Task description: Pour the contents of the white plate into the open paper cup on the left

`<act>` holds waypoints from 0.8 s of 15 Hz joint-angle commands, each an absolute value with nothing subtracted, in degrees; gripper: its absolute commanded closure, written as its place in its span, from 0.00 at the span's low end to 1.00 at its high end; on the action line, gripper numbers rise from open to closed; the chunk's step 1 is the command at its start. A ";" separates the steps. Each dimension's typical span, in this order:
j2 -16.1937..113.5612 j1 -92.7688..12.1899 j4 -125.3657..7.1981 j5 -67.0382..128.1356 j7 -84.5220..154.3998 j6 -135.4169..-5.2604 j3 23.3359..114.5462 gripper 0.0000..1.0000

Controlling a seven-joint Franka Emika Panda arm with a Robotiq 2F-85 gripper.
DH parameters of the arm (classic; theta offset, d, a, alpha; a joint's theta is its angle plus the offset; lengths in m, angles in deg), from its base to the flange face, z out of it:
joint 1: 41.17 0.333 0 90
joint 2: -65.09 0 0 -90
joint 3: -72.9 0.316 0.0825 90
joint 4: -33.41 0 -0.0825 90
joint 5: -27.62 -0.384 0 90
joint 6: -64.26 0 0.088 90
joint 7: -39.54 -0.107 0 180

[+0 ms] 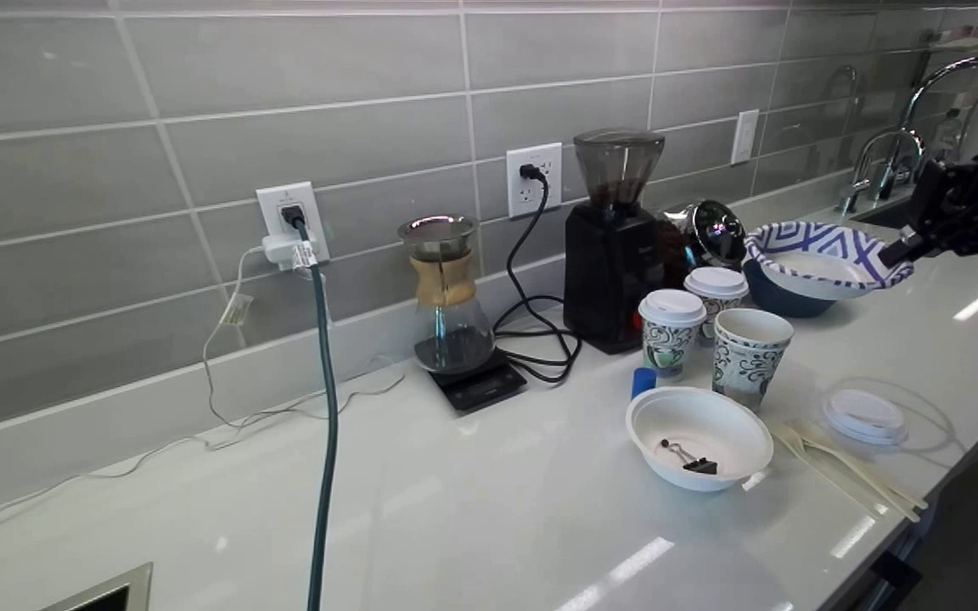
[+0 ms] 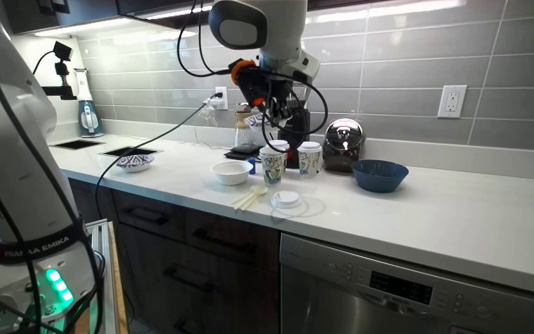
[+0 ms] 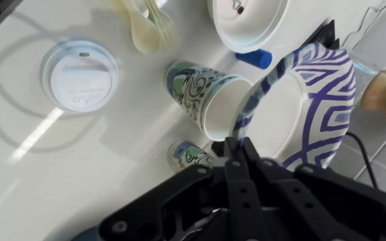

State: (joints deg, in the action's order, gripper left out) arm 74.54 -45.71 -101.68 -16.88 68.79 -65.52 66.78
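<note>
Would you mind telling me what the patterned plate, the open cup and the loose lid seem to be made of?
Patterned plate: probably coated paper, smooth, judging by its thin rim and printed-looking bands; plastic is possible.
Open cup: most likely paper, fairly matte, with a rolled lip and printed scrolls.
Loose lid: apparently white moulded plastic, smooth, with seemingly raised lettering.

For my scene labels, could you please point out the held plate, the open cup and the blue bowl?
Held plate (image 3: 286, 108): in the wrist view, white inner base.
Open cup (image 1: 748, 369): in an exterior view, patterned outer wall.
Blue bowl (image 2: 379, 178): in an exterior view, outer wall.
</note>
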 commanded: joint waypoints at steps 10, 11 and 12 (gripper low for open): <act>87.51 -37.09 -120.78 -20.04 74.38 -70.86 69.55 0.99; 87.06 -36.01 -121.42 -20.73 74.77 -72.87 70.08 0.99; 86.45 -34.90 -121.97 -21.72 75.54 -75.03 70.46 0.99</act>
State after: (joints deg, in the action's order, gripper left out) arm 85.58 -37.57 -118.93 -18.01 72.85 -69.43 69.17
